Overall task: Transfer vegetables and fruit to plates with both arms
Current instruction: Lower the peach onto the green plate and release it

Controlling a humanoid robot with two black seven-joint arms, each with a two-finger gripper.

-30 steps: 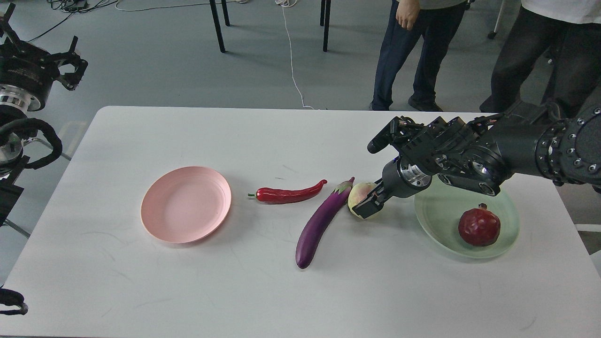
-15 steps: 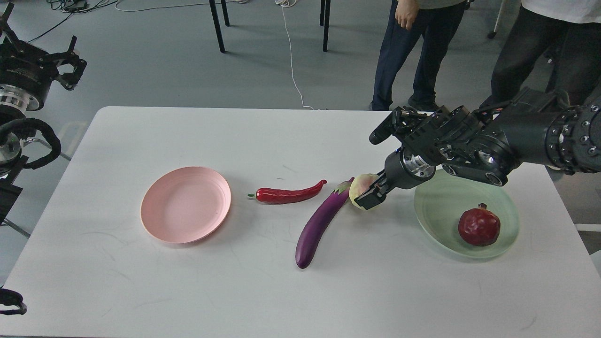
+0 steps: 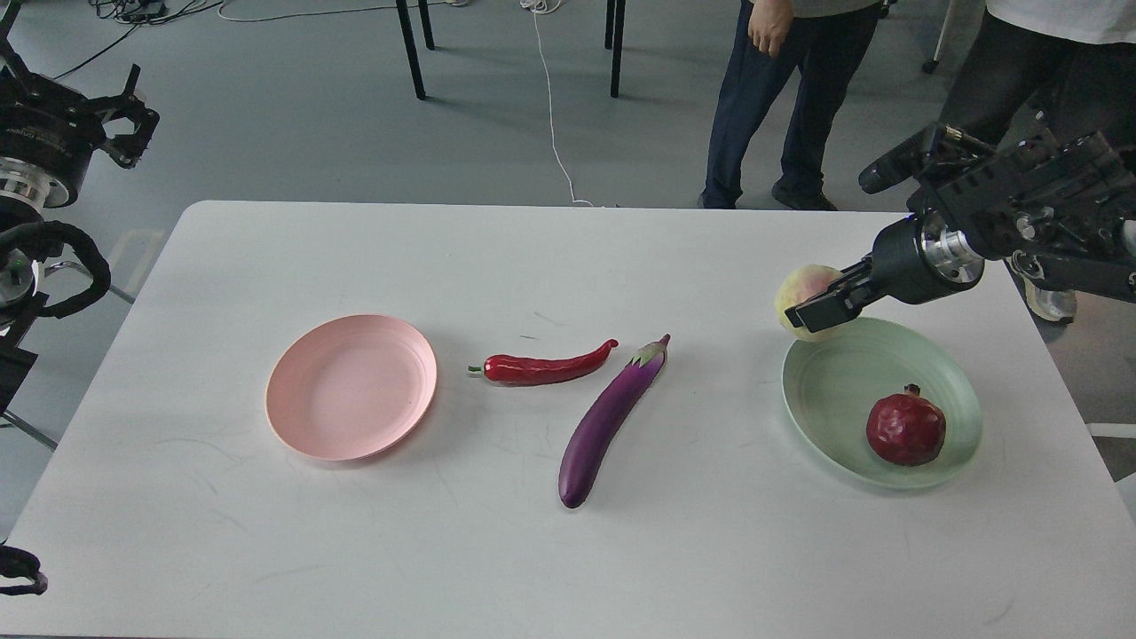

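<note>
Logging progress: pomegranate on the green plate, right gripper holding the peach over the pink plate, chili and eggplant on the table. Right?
Not quite. In the head view the right gripper holds the peach at the far rim of the green plate, not over the pink plate. The rest stands.

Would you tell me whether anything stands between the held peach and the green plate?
Nothing visible does. The right tool holds the peach just over the green plate's far-left rim; the pomegranate sits on the near-right part, leaving bare plate below.

Right arm (image 3: 1047, 231) & left arm (image 3: 35, 151) cut by frame edges; peach (image 3: 803, 288) partly behind jaws.
</note>
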